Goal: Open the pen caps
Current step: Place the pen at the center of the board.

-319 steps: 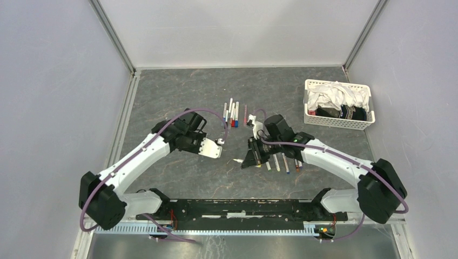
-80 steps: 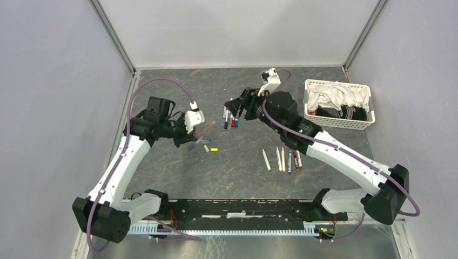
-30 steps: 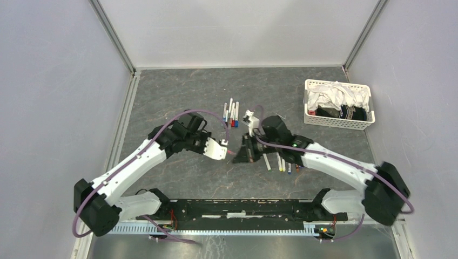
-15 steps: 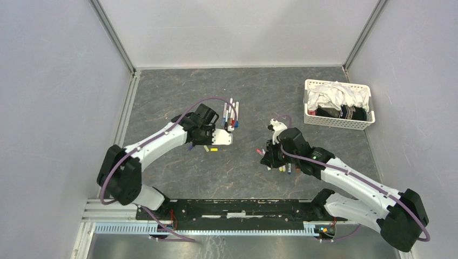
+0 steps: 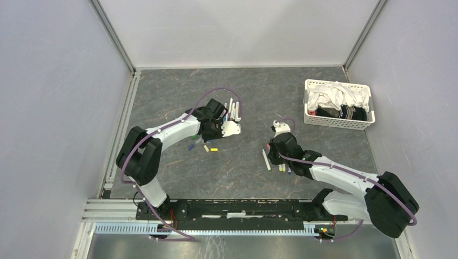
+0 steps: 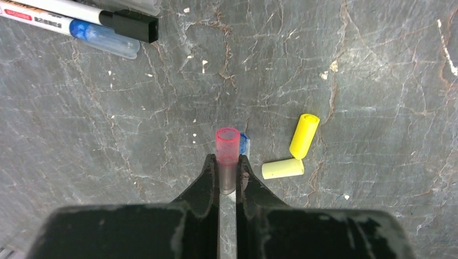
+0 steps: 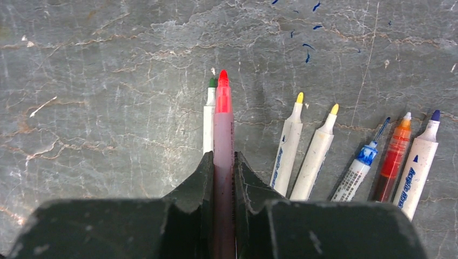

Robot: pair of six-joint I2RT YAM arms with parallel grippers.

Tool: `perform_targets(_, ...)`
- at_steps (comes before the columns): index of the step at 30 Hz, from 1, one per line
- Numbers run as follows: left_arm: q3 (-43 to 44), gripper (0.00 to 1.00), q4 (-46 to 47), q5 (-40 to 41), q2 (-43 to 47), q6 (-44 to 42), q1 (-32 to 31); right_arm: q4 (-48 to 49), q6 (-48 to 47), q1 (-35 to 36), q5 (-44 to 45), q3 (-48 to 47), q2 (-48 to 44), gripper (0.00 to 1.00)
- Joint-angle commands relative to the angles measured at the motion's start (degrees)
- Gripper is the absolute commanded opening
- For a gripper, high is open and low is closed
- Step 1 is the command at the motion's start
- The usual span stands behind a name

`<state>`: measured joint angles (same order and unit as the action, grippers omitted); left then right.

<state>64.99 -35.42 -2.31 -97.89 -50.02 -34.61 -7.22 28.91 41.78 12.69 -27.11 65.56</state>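
the left claw [image 6: 227, 164] is pinched narrow on a red cap [image 6: 227, 141] over the bench [image 6: 378, 65]. two yellow caps [image 6: 304, 136] lie close together to its right. a blue piece [image 6: 244, 143] behind the red one is perhaps another cap, but it is mostly hidden. capped pens [image 6: 102, 35] lie farther off. the right claw [image 7: 222, 162] grips a red pen [image 7: 223, 124], tip bare, just beside the green-tipped end of a row of uncapped pens [image 7: 318, 156] lying side by side.

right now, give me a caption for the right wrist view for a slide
Right gripper shut on an uncapped red pen, six more uncapped pens lying alongside.
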Motion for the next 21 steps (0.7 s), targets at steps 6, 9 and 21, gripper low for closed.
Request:
perform_targets(6, 4.7, 0.15, -0.1, -3.9, -4.1, 3.5, 0.1, 9.0, 1.2, -0.2, 5.2, 3.1, 4.2, 0.23)
perform_targets(9, 5.1, 0.2, -0.6, -4.2, -4.4, 3.6, 0.1, 9.0, 1.3, -0.2, 5.3, 2.9, 5.3, 0.32)
perform_targets(21, 6.7, 0.33, -4.4, -5.8, -0.8, 5.0, 0.1, 2.7, 1.5, -0.2, 7.2, -0.2, 0.0, 0.37)
